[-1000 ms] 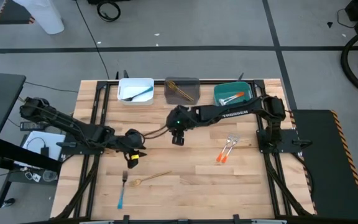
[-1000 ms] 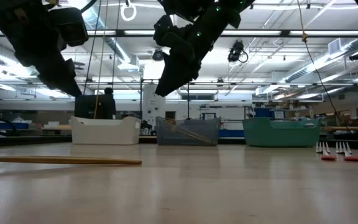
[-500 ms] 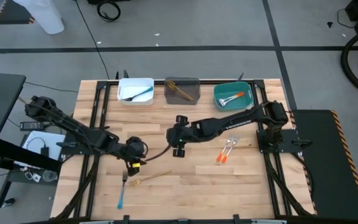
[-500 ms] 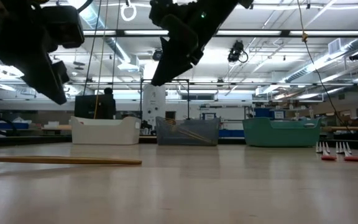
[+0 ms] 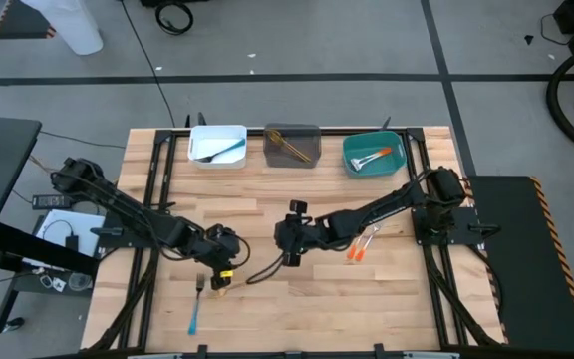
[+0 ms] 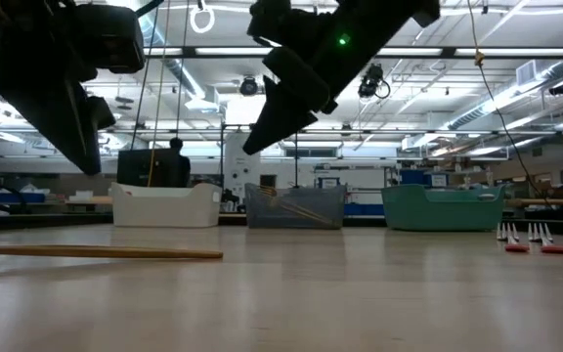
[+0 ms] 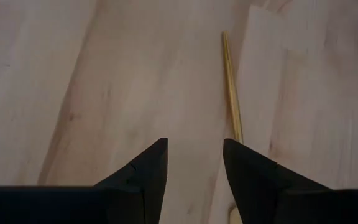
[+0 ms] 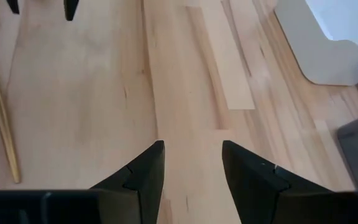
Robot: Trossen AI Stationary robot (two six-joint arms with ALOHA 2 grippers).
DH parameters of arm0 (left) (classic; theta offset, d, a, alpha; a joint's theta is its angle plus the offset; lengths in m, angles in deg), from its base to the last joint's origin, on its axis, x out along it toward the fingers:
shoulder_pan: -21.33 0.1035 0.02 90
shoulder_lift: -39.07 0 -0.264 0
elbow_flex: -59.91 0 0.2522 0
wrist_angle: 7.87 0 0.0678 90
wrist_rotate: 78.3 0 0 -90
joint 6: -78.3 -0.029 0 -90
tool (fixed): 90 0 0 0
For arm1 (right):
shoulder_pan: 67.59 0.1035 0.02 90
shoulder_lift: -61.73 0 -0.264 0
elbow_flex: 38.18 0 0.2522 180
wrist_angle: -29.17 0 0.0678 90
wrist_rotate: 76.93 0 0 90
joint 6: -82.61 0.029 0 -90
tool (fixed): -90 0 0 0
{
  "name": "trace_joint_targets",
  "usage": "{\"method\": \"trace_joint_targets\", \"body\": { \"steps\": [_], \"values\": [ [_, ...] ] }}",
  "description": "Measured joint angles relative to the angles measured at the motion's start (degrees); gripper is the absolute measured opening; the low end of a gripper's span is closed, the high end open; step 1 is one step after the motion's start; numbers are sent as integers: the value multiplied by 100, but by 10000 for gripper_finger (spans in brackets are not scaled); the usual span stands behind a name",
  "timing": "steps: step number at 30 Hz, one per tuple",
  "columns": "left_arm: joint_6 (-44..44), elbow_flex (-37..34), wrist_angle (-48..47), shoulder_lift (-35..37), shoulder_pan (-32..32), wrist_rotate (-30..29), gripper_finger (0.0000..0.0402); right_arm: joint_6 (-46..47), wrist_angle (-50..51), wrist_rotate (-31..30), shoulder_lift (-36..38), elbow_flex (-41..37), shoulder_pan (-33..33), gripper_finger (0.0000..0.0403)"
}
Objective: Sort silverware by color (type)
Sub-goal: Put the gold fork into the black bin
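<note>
From above I see my left claw [image 5: 221, 271] open over the slim gold utensil [image 7: 232, 106] at the wooden bench's [image 5: 387, 299] seven o'clock. The blue-handled fork [image 5: 195, 304] just beside it appears only there. My right claw [image 5: 293, 254] hangs open, empty, mid-bench; I read no lettering.

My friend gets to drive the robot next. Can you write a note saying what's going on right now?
Left gripper: open, empty, above the gold utensil near the table's front.
Right gripper: open, empty, over bare wood mid-table.
Done: a blue-handled piece sits in the white bin, gold ones in the grey bin, orange-handled ones in the teal bin.
Left: the gold utensil, the blue-handled fork beside it, and two orange-handled forks on the right side.
</note>
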Motion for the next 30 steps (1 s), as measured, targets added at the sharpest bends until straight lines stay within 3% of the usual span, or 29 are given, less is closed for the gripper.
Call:
{"method": "trace_joint_targets", "body": {
  "steps": [12, 18, 30],
  "values": [
    [404, 437, -105, -741, 0, 187, 164, 300, -62, -542, 0, -278, 181, 171],
    [394, 870, -877, -1133, -145, 192, 164, 427, -46, -848, 0, -387, 180, 171],
    [-195, 1074, -952, -1283, -291, 583, 164, 443, -297, -898, 0, -543, 179, 171]
  ]
}}
